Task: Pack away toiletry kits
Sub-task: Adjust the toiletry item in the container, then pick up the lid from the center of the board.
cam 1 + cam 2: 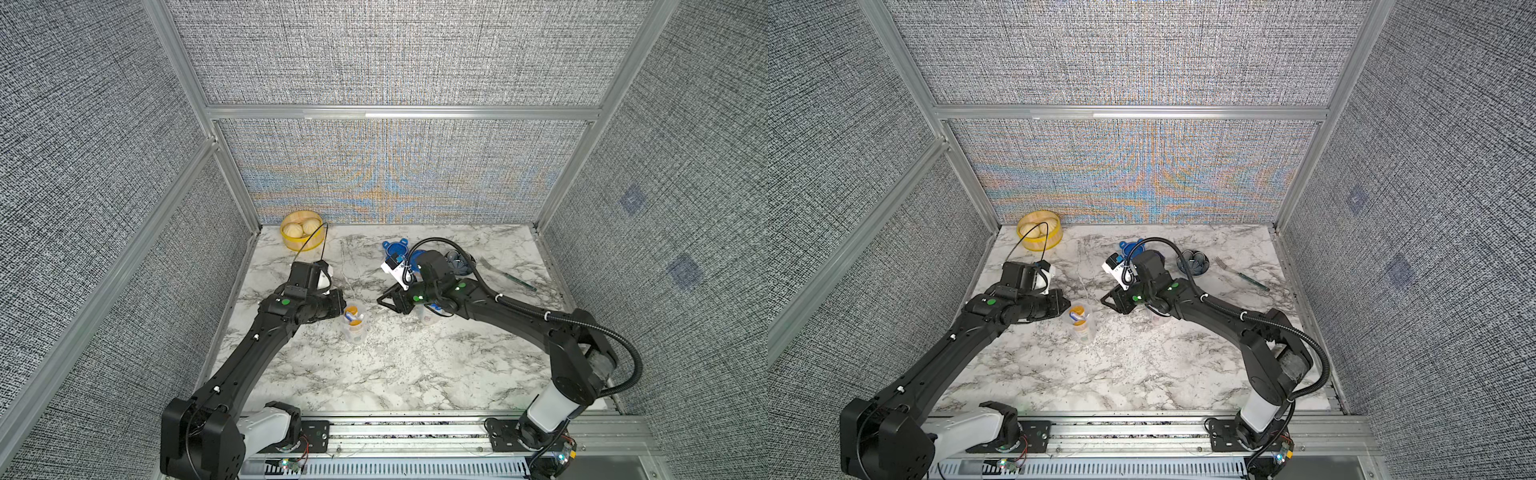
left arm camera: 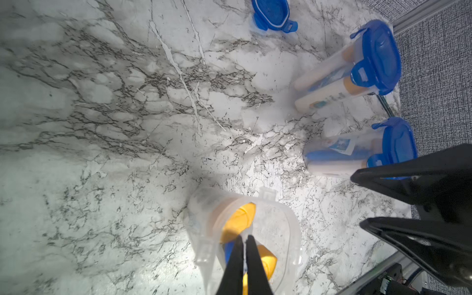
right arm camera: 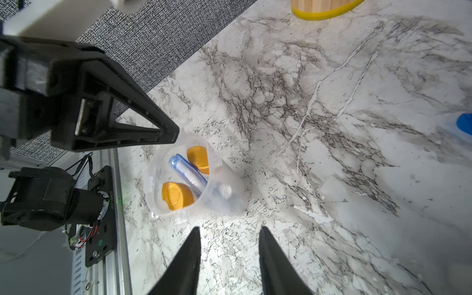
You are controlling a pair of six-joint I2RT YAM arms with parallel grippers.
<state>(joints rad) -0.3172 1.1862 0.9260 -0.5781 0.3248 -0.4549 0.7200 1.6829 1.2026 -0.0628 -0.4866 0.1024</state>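
showing the marble table (image 1: 395, 374) with both arms reaching to its middle; left gripper (image 2: 244, 238): jaws pressed together, tips over the mouth of the open cup (image 3: 184, 178), and whether anything is pinched between them cannot be told; the open cup stands upright and lidless near the table's middle, holding two orange caps (image 3: 176, 195), a blue toothbrush (image 3: 187, 173) lying between them, and a white tube (image 3: 226, 190); right gripper (image 3: 229, 229): jaws partly apart, nothing between them, just beside the open cup and not touching it; two lidded cups (image 2: 339, 76) stand side by side under the right arm, their contents inside; a loose blue lid (image 1: 395, 248) lies flat towards the back; yellow basket (image 1: 302, 245) at the back left; dark dish (image 1: 1192, 264) and fork (image 1: 1241, 274) at the back right
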